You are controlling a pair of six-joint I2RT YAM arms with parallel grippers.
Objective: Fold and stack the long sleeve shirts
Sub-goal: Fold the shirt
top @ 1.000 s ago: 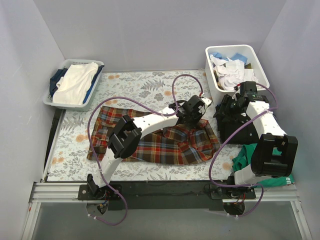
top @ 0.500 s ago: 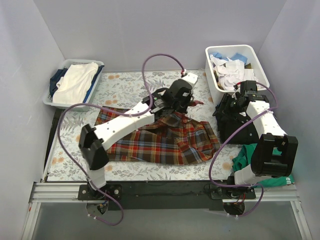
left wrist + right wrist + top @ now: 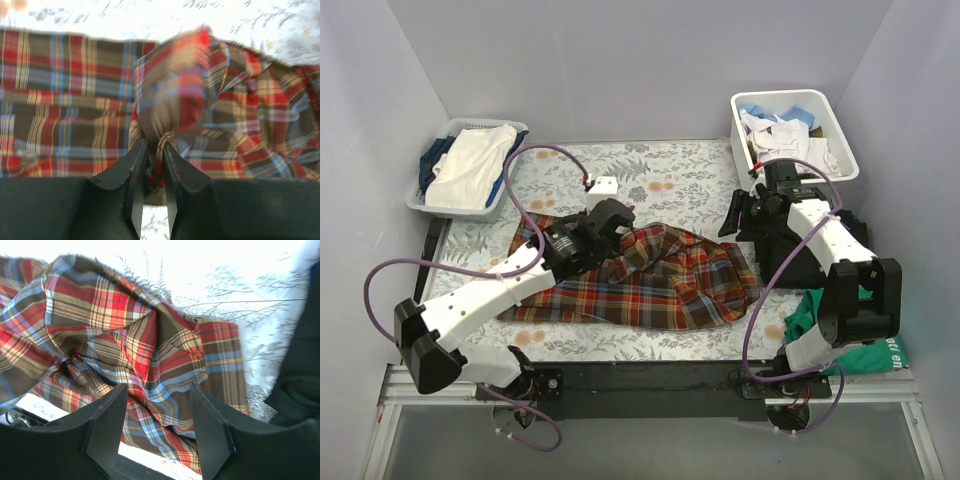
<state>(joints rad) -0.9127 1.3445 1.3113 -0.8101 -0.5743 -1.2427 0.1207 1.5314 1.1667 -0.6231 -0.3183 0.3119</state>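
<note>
I am working on the fold of the plaid shirt, which is lying across the middle of the table, rumpled along its far edge and not yet squared. My left gripper is clamping narrow on a bunched tuft of that plaid, raised off the rest of the cloth. In the top view this pinch is sitting at about 11 o'clock from the shirt's middle. Further right, my right gripper is hovering with its fingers spread wide, holding nothing, above the crumpled part of the shirt near 2 o'clock. The black garments are lying at 3 o'clock from the shirt, just beside its right edge and partly hidden under my right arm.

I am judging this as an early stage: one shirt is being folded and it is not ready for stacking. Next, I am expecting to carry the left pinch toward 8 o'clock so the flap lays flat. The right fingers would need to come down and hold the loose cloth so it does not drag along.
</note>
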